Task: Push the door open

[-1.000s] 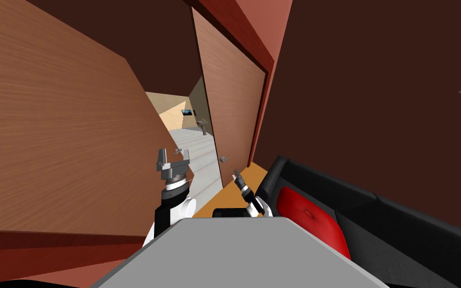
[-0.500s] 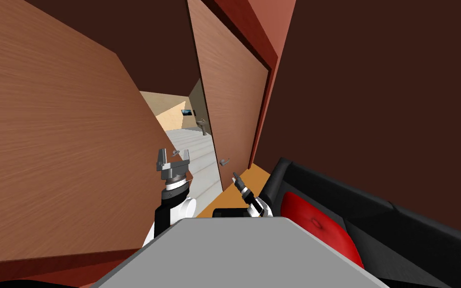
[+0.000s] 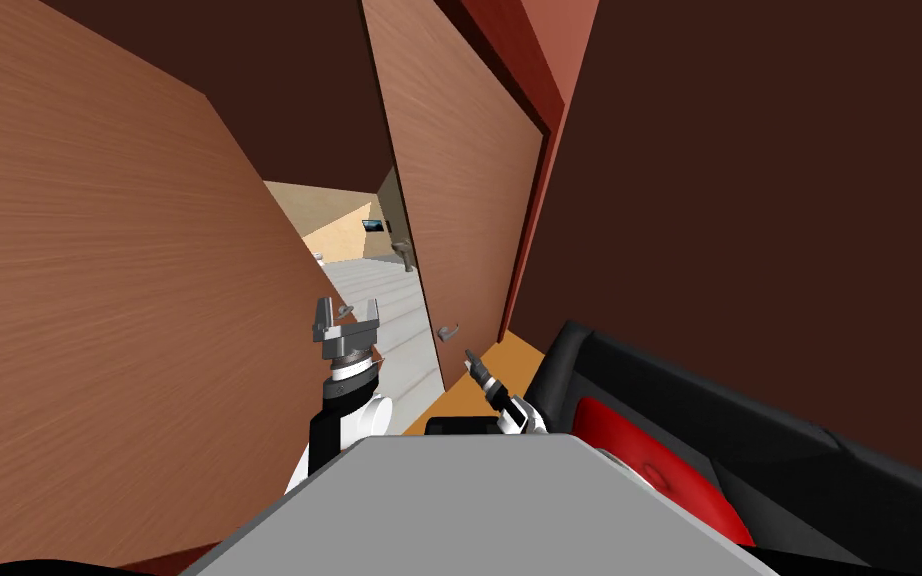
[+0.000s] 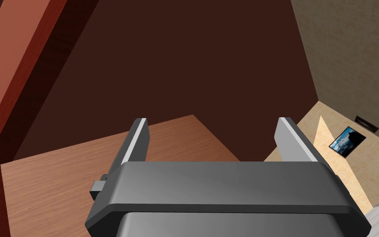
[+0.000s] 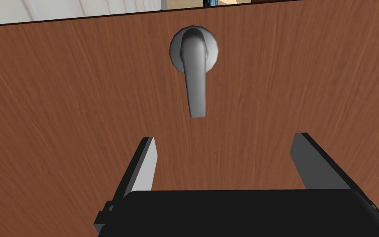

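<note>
Right end effector (image 5: 225,138) spread, facing door (image 5: 61,123), near handle (image 5: 196,82)

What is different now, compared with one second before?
I moved forward a little: the wooden panel on my left and the black sofa slid across the head view. Nothing was grasped or released. The left pincer and the right pincer, facing the door handle, stayed open.

Both arms reach forward. The left gripper (image 3: 347,315) stands upright with its fingers spread apart; the right gripper (image 3: 470,356), beside it and angled, is likewise parted.
</note>
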`<state>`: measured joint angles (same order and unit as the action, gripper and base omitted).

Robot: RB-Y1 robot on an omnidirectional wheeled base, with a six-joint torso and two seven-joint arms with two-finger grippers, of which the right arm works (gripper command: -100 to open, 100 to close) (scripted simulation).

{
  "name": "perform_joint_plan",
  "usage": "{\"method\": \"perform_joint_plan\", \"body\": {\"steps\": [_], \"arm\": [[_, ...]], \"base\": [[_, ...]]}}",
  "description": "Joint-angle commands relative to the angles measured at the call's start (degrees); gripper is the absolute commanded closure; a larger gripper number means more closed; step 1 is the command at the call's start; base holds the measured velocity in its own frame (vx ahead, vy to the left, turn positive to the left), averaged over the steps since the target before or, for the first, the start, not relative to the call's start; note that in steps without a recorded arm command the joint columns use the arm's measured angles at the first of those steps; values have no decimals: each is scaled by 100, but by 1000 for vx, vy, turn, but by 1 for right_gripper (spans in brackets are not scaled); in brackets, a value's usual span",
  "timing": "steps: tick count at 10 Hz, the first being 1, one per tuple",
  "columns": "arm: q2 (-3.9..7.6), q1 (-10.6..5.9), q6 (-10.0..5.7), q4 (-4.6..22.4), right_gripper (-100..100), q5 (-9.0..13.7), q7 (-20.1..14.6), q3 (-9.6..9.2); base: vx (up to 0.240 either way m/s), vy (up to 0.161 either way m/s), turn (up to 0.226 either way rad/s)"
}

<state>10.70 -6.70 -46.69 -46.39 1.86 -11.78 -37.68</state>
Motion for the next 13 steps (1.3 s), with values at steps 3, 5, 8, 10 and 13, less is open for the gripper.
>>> {"method": "perform_joint_plan", "body": {"steps": [3, 5, 8, 10, 13], "arm": [[-12, -66, 10, 155, -100, 2, 15, -43], [-57, -70, 13, 195, -100, 2, 45, -7], [-123, -75, 17, 253, -100, 2, 88, 45], [-174, -80, 21, 299, -100, 2, 121, 86], [-160, -79, 21, 284, 100, 2, 110, 73]], "base": [[137, 16, 18], [163, 99, 35], [135, 129, 34], [179, 117, 32], [14, 8, 3]]}}
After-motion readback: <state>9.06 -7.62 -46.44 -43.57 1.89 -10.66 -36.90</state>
